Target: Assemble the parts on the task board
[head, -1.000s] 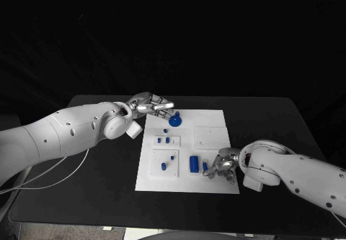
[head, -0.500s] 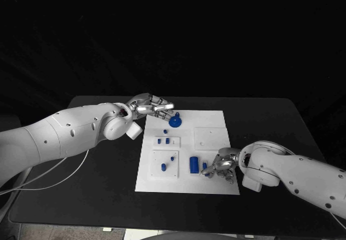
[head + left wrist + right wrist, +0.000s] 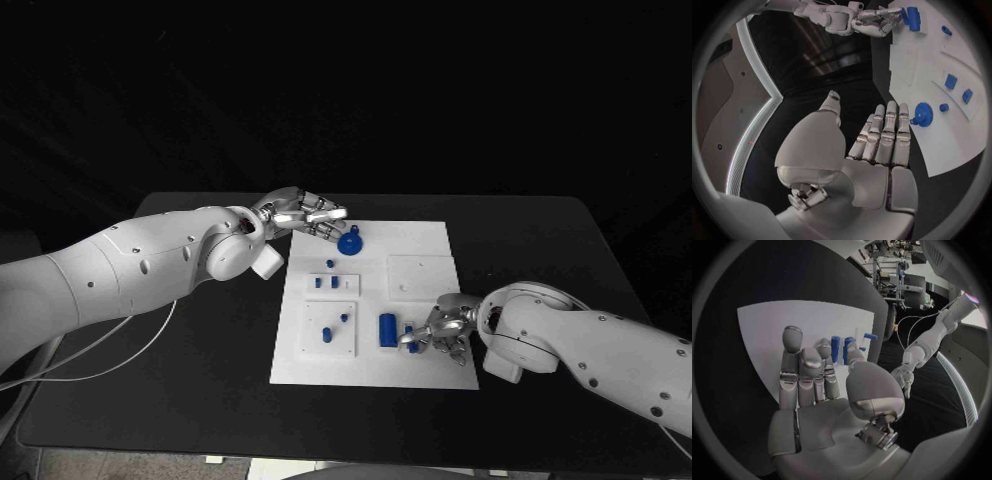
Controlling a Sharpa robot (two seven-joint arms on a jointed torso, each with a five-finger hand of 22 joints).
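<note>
Head view: right hand (image 3: 440,331) beside, perhaps touching, blue cylinder (image 3: 388,329).

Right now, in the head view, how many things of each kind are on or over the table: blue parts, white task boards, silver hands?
Blue parts: 8
White task board: 1
Silver hands: 2
Total: 11

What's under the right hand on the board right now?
The right hand is over the task board near edge, beside a blue cylinder. A small blue part peeks out; anything beneath the fingers is hidden.
</note>
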